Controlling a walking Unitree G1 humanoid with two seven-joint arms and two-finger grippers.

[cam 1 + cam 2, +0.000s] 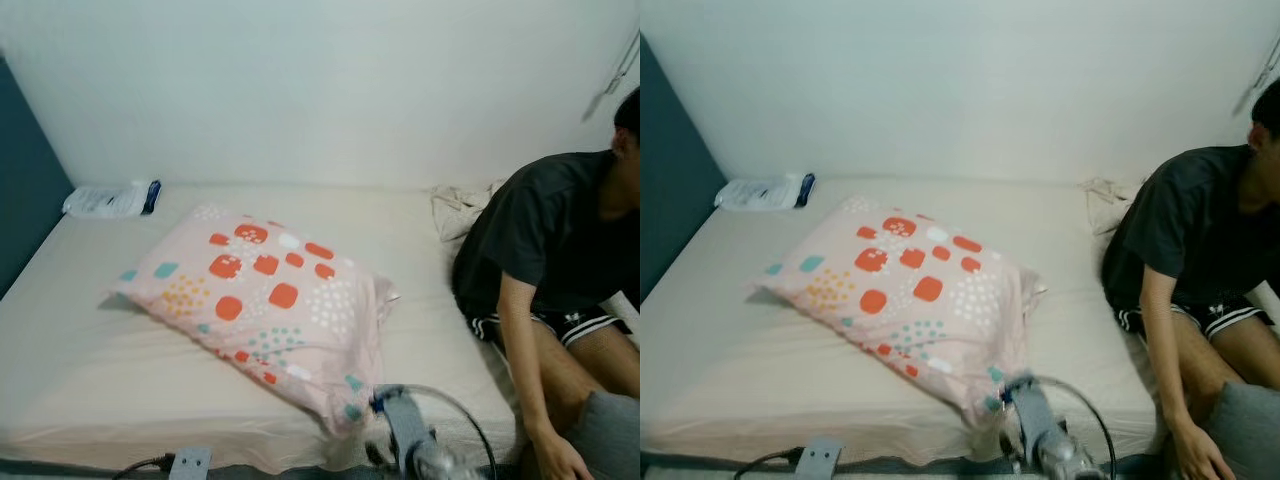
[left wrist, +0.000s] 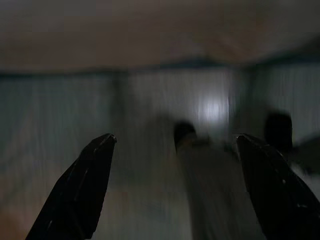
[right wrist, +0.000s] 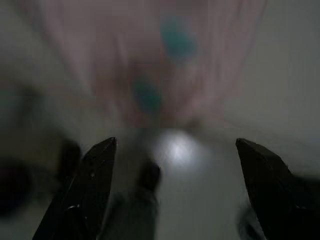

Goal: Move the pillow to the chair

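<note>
The pillow (image 1: 260,300) is pink with orange, teal and white patches and lies flat across the middle of the bed (image 1: 90,360). One corner hangs toward the bed's near edge. My right arm (image 1: 410,440) reaches up from below, just short of that corner. In the right wrist view my right gripper (image 3: 175,142) is open, and the blurred pink corner (image 3: 150,75) lies a little ahead of its fingertips. In the left wrist view, which is dark and blurred, my left gripper (image 2: 175,137) is open and holds nothing. The left arm (image 1: 190,462) sits low at the bed's front edge.
A person (image 1: 560,260) in a dark shirt sits on the bed's right side, one hand down near the front edge. A white packet (image 1: 108,200) lies at the far left corner. A crumpled cloth (image 1: 460,208) lies by the wall. A dark blue panel (image 1: 20,190) bounds the left.
</note>
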